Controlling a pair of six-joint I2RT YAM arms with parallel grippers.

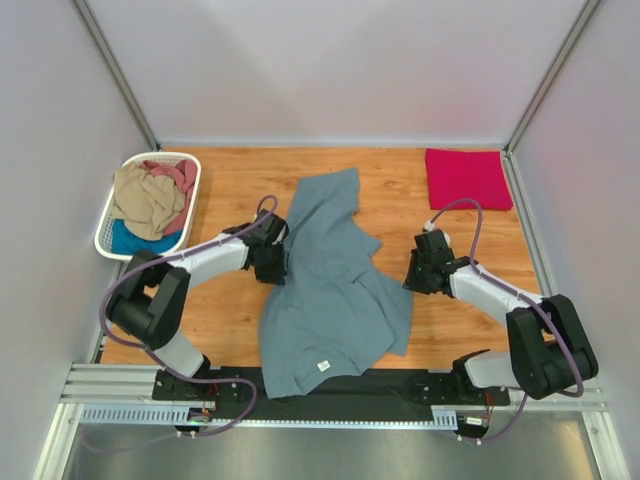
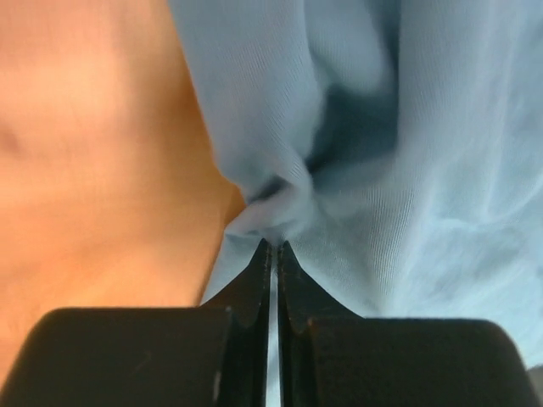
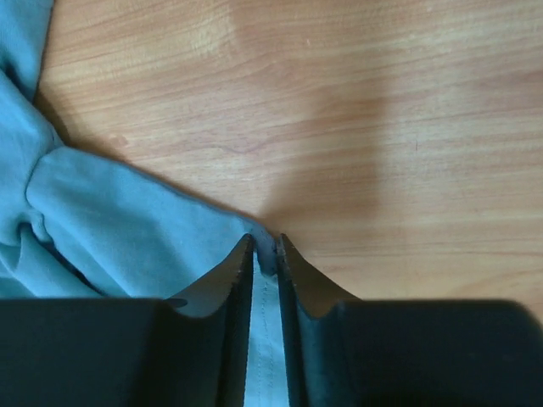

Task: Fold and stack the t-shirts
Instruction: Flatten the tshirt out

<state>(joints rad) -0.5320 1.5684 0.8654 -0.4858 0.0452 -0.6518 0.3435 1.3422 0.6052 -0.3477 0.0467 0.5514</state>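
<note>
A large slate grey-blue t-shirt [image 1: 335, 285] lies crumpled down the middle of the wooden table, its lower part hanging over the front rail. My left gripper [image 1: 276, 262] is shut on its left edge; the left wrist view shows the cloth [image 2: 399, 170] bunched at my closed left gripper [image 2: 273, 244]. My right gripper [image 1: 412, 278] is closing on its right edge; the right wrist view shows the hem [image 3: 127, 229] between that gripper's fingers. A crimson-pink t-shirt [image 1: 467, 178] lies folded at the far right.
A white slatted laundry basket [image 1: 110, 222] at the far left holds tan [image 1: 145, 200], dusty-pink [image 1: 180, 176] and bright-blue [image 1: 140, 243] shirts. White walls close in the table on three sides. The black base rail [image 1: 330, 385] runs along the front.
</note>
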